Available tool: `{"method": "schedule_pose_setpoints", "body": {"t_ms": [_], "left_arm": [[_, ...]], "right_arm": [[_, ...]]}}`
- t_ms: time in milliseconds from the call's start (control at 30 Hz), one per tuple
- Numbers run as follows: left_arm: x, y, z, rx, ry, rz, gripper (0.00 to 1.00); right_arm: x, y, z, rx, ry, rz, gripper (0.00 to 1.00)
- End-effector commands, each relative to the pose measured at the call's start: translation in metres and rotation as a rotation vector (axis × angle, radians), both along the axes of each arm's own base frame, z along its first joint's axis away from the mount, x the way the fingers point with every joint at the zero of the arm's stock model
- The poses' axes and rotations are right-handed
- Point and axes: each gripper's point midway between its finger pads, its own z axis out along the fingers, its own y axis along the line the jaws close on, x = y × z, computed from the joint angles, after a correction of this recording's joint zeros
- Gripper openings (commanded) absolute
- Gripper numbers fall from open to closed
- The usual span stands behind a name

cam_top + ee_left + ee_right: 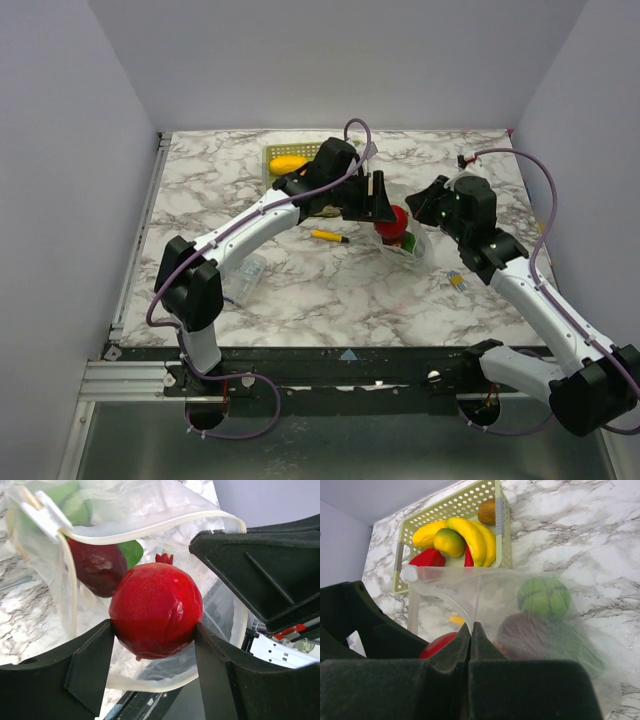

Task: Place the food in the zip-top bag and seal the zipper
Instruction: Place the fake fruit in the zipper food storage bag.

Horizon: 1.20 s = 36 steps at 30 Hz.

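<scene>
Claws both closed: left claw (152,632) clamped glossy pomegranate (156,602) at its widest, at bag (150,527) mouth. Hard, light, prob. slippery, so mid-girth grip suited. Right claw (471,632) pinched floppy rim; bag hung below, fruit inside.

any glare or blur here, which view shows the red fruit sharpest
left wrist: sharpest, the red pomegranate fills the frame with a soft sheen, no harsh glare; right wrist: the right gripper is a dark blurry foreground and fruit behind the zip-top bag looks hazy; top external: even light, the fruit tiny.
</scene>
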Motion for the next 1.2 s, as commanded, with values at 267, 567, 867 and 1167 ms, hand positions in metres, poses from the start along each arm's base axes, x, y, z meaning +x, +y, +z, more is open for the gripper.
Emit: {"method": "schedule_pose_setpoints", "body": {"t_ms": [267,567,867,1167], "left_arm": [[-0.017,-0.016,0.001,-0.091,0.004,-0.078,0.61],[-0.020,-0.010,0.010,-0.097,-0.035,-0.094,0.77],[-0.004,0.025,0.029,-0.133,-0.097,-0.023,0.73],[0.049,0.091,0.029,-0.048,-0.136,0.254,0.75]], "right_arm": [[-0.003,0.000,0.007,0.017,-0.020,-0.007,0.01],[-0.005,-0.003,0.007,0.010,-0.020,-0.014,0.01],[-0.007,-0.005,0.007,0.006,-0.018,-0.021,0.01],[-0.006,-0.004,0.008,0.003,-0.023,-0.017,0.01]]}}
